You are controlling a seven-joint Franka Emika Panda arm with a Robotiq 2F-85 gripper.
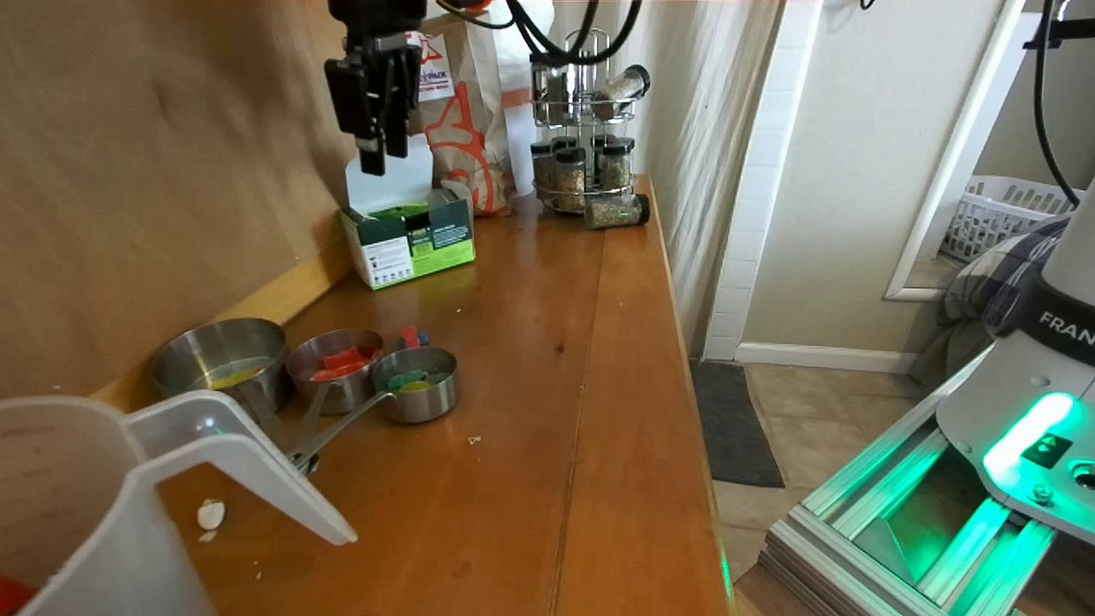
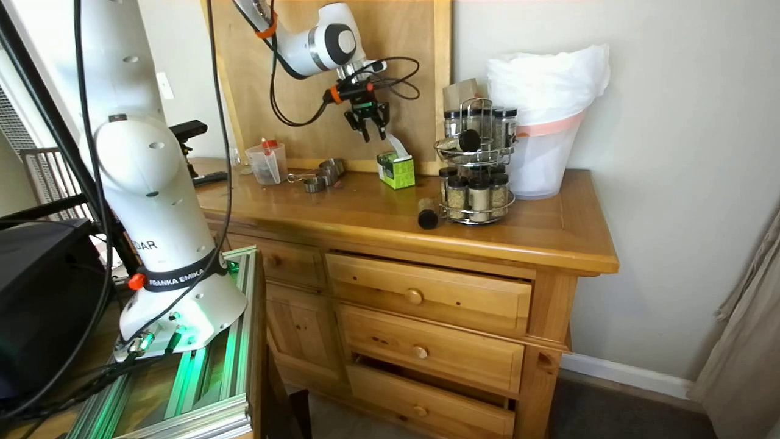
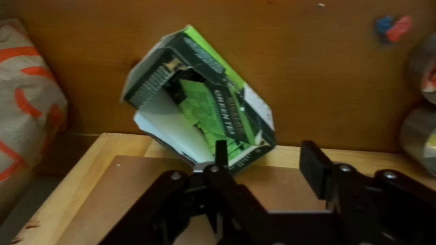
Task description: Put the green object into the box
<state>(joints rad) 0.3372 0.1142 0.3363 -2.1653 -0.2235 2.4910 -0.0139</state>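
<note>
The box [image 1: 428, 248] is a small green carton with white panels. It stands on the wooden top near the board, its lid raised; it also shows in an exterior view [image 2: 399, 175]. In the wrist view the box [image 3: 204, 58] shows its open top, with green tea packets [image 3: 199, 100] inside. My gripper [image 3: 265, 144] is open, with nothing between its fingers. In both exterior views the gripper [image 1: 382, 162] [image 2: 375, 138] hangs above the box, apart from it. No loose green packet shows outside the box; small green pieces [image 1: 405, 378] lie in a metal measuring cup.
Metal measuring cups [image 1: 428, 398] stand along the board, with a clear plastic jug [image 1: 162, 513] beyond them. A printed paper bag [image 1: 466, 128], a spice rack [image 2: 475, 161] and a fallen spice jar [image 1: 616, 211] stand or lie on the box's other side. A white-lined bin [image 2: 539, 152] stands behind the rack.
</note>
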